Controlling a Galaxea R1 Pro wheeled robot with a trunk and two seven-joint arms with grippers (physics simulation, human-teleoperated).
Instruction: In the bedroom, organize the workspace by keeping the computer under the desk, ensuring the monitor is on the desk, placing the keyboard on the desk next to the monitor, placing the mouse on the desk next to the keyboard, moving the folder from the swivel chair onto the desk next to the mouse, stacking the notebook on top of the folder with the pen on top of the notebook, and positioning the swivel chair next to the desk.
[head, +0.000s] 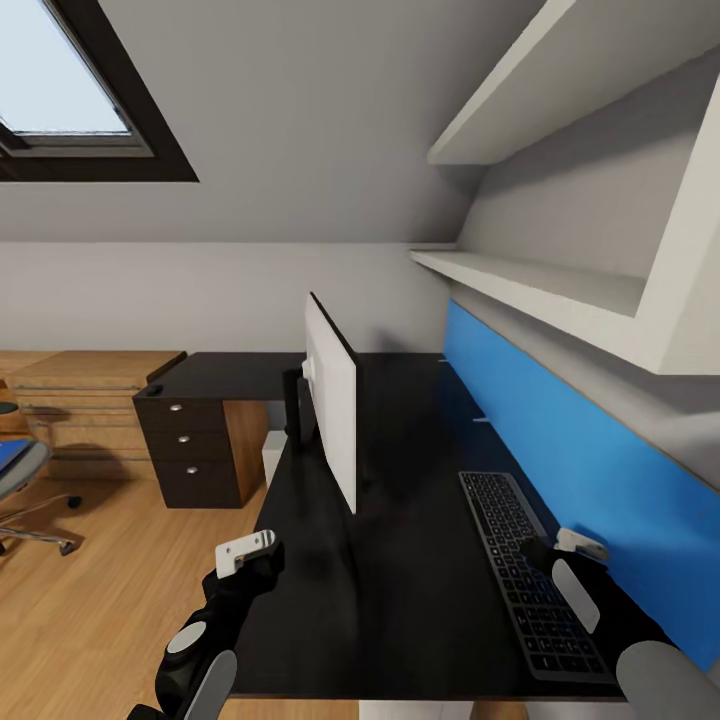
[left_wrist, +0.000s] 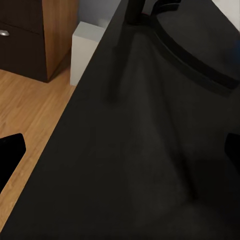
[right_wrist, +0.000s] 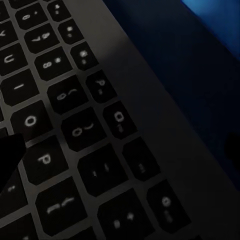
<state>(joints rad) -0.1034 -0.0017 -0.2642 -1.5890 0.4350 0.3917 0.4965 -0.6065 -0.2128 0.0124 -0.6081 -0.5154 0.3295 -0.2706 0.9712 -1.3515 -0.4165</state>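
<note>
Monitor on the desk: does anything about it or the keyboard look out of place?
Yes. The monitor stands edge-on, its pale back toward the room's open side. The keyboard lies on the screen side, lengthwise along the blue wall panel, not across the screen. Nothing looks damaged.

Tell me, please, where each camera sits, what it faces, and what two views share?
Head: high on the robot, looking down over the desk, monitor and keyboard; both arms and both claws show.
Left wrist: above the desk's left edge; dark finger at the border.
Right wrist: close over the keyboard's keys; dark fingertip.
Shared: head and right wrist show the keyboard.
</note>
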